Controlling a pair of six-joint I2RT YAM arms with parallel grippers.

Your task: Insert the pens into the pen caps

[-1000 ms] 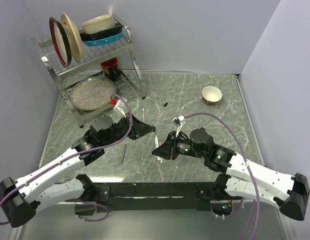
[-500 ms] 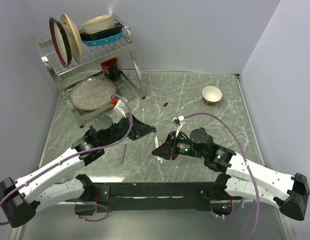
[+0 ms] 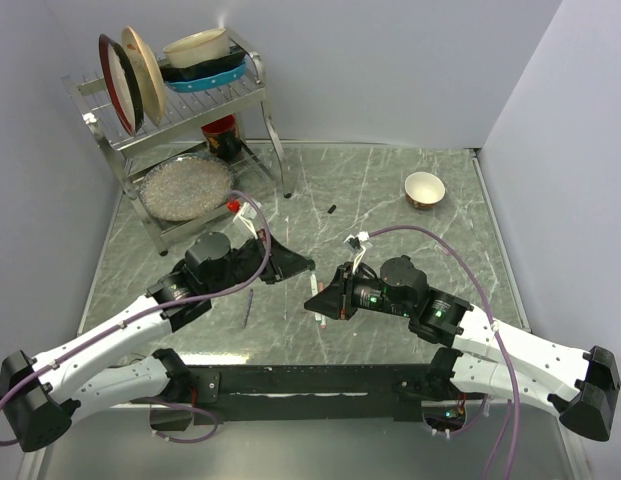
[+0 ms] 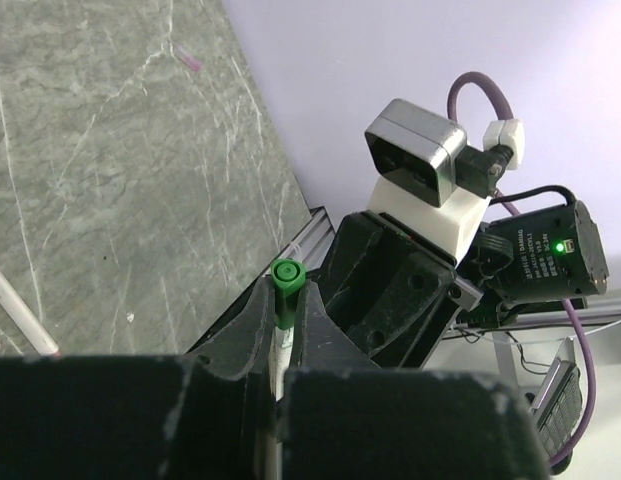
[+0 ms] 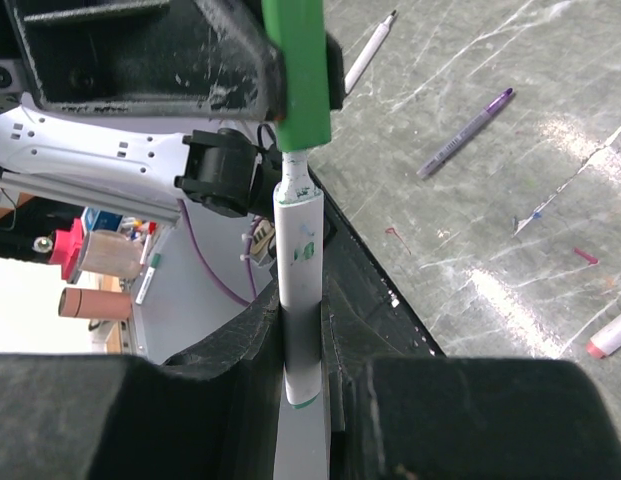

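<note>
My left gripper [image 3: 308,266] is shut on a green pen cap [image 4: 287,275]; in the left wrist view its jaws [image 4: 287,292] pinch it from both sides. My right gripper [image 3: 323,300] is shut on a white-barrelled pen [image 5: 300,245], held upright between its jaws [image 5: 302,305]. In the right wrist view the green cap [image 5: 300,70] sits in line above the pen, and the pen's narrow tip section meets the cap's open end. The two grippers face each other above the table's middle. A small black cap [image 3: 331,209] lies further back.
A purple pen [image 5: 465,133] lies on the marble table [image 3: 410,240], also visible in the top view [image 3: 248,305]. A white pen with a dark tip [image 5: 370,52] and a red-ended pen [image 5: 610,335] lie nearby. A bowl [image 3: 424,188] stands back right, a dish rack [image 3: 170,110] back left.
My left arm has shifted a little to the right, bringing the green cap closer onto the pen. The right arm has stayed put.
</note>
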